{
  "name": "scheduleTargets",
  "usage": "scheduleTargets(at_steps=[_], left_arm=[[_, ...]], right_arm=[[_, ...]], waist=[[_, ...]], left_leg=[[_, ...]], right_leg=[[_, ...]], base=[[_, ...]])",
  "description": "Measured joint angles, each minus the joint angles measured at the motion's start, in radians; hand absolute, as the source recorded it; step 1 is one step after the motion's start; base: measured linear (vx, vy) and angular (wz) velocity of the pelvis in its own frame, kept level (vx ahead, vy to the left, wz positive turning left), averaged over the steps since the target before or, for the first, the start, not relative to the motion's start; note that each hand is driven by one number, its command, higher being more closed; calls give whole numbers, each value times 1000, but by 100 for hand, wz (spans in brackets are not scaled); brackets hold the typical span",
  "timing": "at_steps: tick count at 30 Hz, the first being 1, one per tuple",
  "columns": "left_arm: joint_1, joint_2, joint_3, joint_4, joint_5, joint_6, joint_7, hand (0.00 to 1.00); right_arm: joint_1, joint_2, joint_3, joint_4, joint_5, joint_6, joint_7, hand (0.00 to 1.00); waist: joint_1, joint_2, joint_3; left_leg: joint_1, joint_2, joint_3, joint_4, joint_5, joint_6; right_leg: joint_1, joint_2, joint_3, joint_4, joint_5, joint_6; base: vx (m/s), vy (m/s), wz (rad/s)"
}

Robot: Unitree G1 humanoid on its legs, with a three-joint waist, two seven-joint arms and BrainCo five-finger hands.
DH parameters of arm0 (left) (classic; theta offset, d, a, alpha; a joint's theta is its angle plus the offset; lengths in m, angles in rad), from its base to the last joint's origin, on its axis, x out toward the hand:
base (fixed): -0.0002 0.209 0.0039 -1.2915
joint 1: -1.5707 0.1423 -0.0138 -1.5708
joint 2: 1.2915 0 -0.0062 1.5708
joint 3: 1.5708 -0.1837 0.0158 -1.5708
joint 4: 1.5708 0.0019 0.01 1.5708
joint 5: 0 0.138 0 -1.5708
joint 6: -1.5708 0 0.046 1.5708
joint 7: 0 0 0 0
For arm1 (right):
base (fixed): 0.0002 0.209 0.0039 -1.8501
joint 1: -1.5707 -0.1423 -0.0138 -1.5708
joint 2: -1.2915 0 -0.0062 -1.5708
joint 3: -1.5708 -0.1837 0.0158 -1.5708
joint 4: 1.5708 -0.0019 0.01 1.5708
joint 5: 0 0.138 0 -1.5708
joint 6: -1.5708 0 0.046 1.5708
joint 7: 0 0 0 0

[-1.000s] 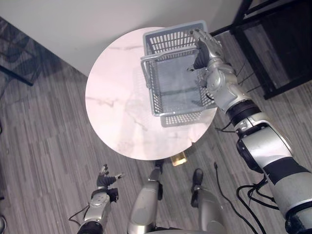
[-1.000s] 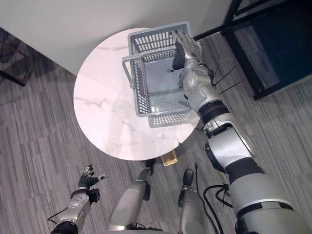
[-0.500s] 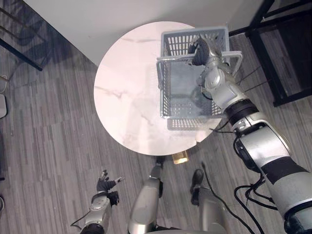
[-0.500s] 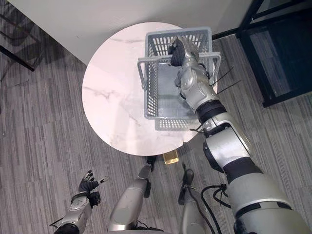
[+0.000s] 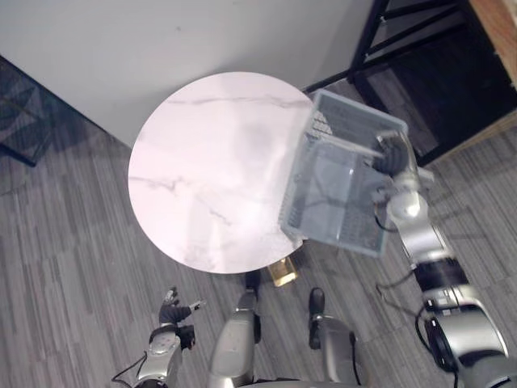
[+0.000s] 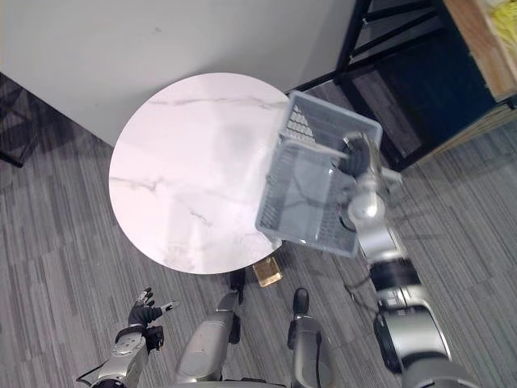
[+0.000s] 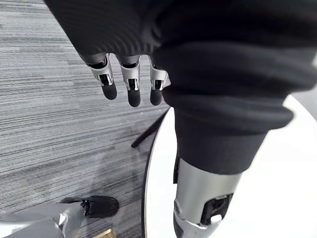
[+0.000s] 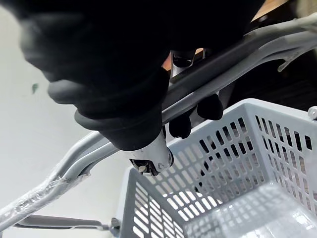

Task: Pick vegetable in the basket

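My right hand (image 5: 393, 153) is shut on the two grey handles (image 8: 208, 64) of a grey plastic mesh basket (image 5: 347, 121); its dark-tipped fingers (image 8: 210, 106) curl under the bars. The basket hangs tilted at the right rim of the round white marble table (image 5: 210, 162), partly past the edge and over the floor. Inside it I see just its grey bottom. My left hand (image 5: 171, 311) is held well above the floor in front of the table, its fingers (image 7: 130, 87) straight and holding nothing.
A black metal frame (image 5: 420, 48) stands at the far right, with a wooden shelf (image 6: 485, 40) beyond it. A white wall (image 5: 121, 48) runs behind the table. A gold-coloured piece (image 5: 283, 272) sits under the table's near edge. Grey plank floor lies all around.
The view has shifted. My right hand has curled round the basket's handles, and the basket has gone from standing on the table's back right to hanging tilted off its right rim.
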Motion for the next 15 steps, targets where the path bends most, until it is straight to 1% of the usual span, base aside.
scheduleTargets(at_steps=[1,2,4,5,6,8,9,11,14,15], left_arm=[[7,-1,0,0,3,4,-1,0],[14,-5,0,-5,4,11,-1,0],[33,-7,4,-27,4,16,-1,0],[41,-10,12,-38,4,16,-2,0],[64,-20,32,-58,4,17,-2,0],[109,-32,42,-97,4,20,-8,0],[121,-37,44,-110,4,21,-15,0],[168,-63,62,-173,3,28,-25,0],[194,-67,67,-206,3,33,-42,0],[194,-76,73,-219,3,37,-42,0]], right_arm=[[44,5,-7,-21,12,0,1,100],[124,17,-36,-61,34,0,3,100],[214,40,-66,-106,67,-1,8,100],[240,47,-74,-116,76,-4,12,100],[286,64,-86,-128,111,-5,27,100],[367,96,-107,-145,161,-12,49,100],[388,107,-116,-145,176,-18,52,100],[461,166,-164,-146,228,-24,74,100],[492,206,-195,-156,250,-24,87,100],[513,218,-205,-197,256,-24,87,100]], waist=[[-8,-5,-6],[-9,-9,-33],[-16,-13,-71],[-22,-14,-79],[-32,-19,-100],[-35,-24,-134],[-35,-24,-145],[-35,-32,-158],[-41,-41,-167],[-41,-44,-168]], left_leg=[[11,0,7,0,-4,1],[22,0,21,0,-12,3],[35,-1,35,0,-19,4],[46,-1,39,0,-23,5],[64,-1,52,0,-32,6],[97,-1,82,0,-52,4],[103,-1,90,0,-55,6],[153,1,135,0,-76,7],[179,11,183,1,-86,10],[185,15,221,4,-89,13]], right_leg=[[10,2,7,-7,4,2],[14,4,24,-11,5,4],[24,4,38,-20,7,7],[35,4,42,-28,8,8],[50,4,53,-38,9,10],[68,4,83,-52,9,18],[74,4,90,-55,10,20],[104,5,128,-62,13,26],[108,5,164,-62,20,28],[111,7,186,-60,38,25]], base=[[42,-8,-28],[18,-11,-27],[28,-5,-22],[22,1,-21],[11,4,-26],[4,8,-38],[23,10,-40],[24,8,-51],[7,6,-50],[19,18,-61]])
